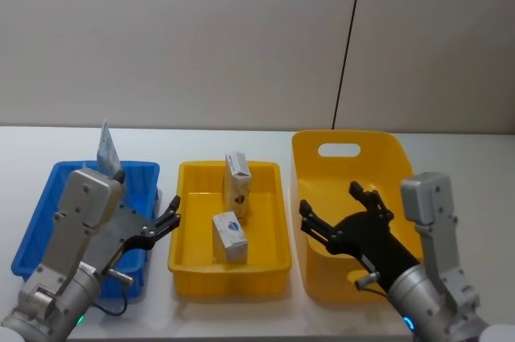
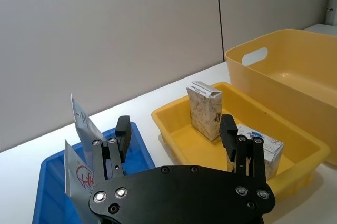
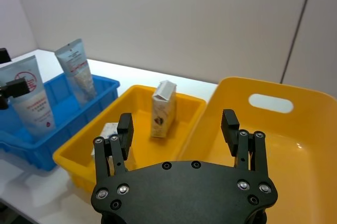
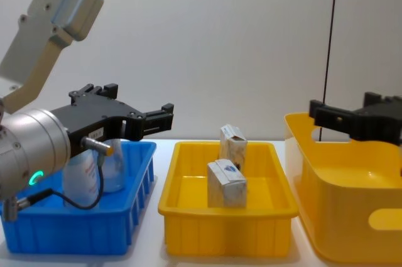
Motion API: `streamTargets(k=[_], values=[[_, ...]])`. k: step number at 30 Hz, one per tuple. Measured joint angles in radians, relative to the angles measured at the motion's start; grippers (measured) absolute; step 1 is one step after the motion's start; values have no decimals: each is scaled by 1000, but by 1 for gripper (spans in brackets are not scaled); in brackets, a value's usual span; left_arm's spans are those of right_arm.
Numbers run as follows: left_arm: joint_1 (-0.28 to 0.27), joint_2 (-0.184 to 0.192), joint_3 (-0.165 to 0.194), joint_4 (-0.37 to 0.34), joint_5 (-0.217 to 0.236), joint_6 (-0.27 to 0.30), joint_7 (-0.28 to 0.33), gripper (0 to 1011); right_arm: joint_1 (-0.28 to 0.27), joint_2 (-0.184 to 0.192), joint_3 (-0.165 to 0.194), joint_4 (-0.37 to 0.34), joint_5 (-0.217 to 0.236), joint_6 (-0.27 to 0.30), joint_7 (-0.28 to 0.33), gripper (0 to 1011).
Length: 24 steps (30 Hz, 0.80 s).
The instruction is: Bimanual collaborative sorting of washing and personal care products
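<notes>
Black fingers on your left gripper (image 1: 165, 220) are spread apart and hold nothing. It hangs above the right end of the blue plastic tray (image 1: 36, 233), with its tips reaching toward the shallow yellow plastic tray (image 1: 229, 280) beside it. On your other side, the right gripper (image 1: 330, 199) is also spread wide and empty. You can see it poised over the near left part of the large yellow plastic bin with a handle slot (image 1: 378, 165).

In the shallow yellow tray, the nearer small white carton with a blue mark (image 1: 229, 236) stands upright toward the front. The second small carton with a folded gable top (image 1: 237, 183) stands upright farther back, apart from the first.

In the blue tray you have two pale squeeze tubes, both with their crimped ends up. One is the tube with a red ring printed on it (image 3: 34, 100). The other tube (image 3: 78, 76) leans near the tray's far wall.

All three containers sit side by side on the white worktop (image 1: 161, 141), in front of a plain grey wall (image 1: 201, 36).
</notes>
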Motion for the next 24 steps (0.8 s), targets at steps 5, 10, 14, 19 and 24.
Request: streamTargets(k=[5, 10, 14, 19, 24], values=[[0, 0, 0, 0, 0, 0, 0, 1001, 39, -13, -15, 35, 5, 5, 32, 1002], [0, 0, 0, 0, 0, 0, 0, 1001, 88, -32, -36, 88, 7, 9, 68, 1002], [0, 0, 0, 0, 0, 0, 0, 1001, 121, -48, -49, 126, 9, 12, 89, 1002], [0, 0, 0, 0, 0, 0, 0, 1001, 153, -68, -65, 170, 11, 15, 108, 1002], [0, 0, 0, 0, 0, 0, 0, 1001, 182, -92, -82, 216, 11, 22, 118, 1002]])
